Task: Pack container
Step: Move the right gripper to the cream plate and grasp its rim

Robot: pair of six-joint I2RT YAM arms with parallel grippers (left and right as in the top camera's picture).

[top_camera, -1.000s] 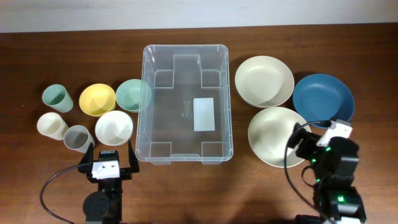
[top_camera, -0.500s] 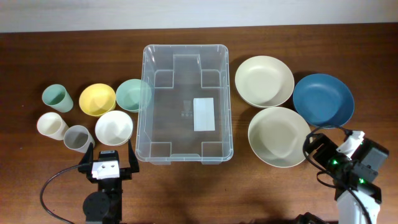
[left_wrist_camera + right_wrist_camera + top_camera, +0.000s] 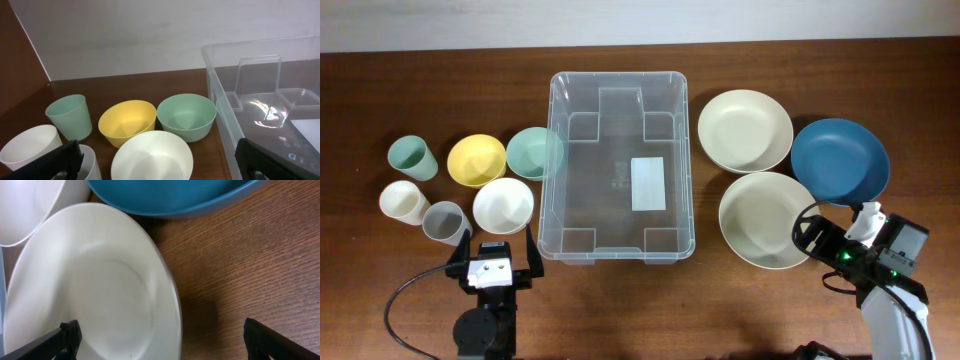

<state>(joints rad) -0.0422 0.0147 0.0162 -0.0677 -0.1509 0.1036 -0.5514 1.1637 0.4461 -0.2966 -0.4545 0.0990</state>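
The clear container point(image 3: 618, 165) stands empty in the middle of the table, a white label on its base; its left wall shows in the left wrist view point(image 3: 260, 100). My left gripper point(image 3: 492, 250) is open near the front edge, just short of a white bowl point(image 3: 152, 157), nothing between its fingers point(image 3: 60, 160). My right gripper point(image 3: 817, 235) is open at the right rim of the near cream plate point(image 3: 90, 285), not holding it. The plate's edge lies between the fingers point(image 3: 275, 340).
Left of the container sit a yellow bowl point(image 3: 477, 159), a green bowl point(image 3: 533, 152), a white bowl point(image 3: 503, 205), and green point(image 3: 409, 157), white point(image 3: 403, 202) and grey point(image 3: 445, 221) cups. On the right lie a far cream plate point(image 3: 745, 130) and a blue plate point(image 3: 840, 160).
My right arm has swung out to the right and down, then come back a little toward the near cream plate. The left arm and all the dishes are unmoved.
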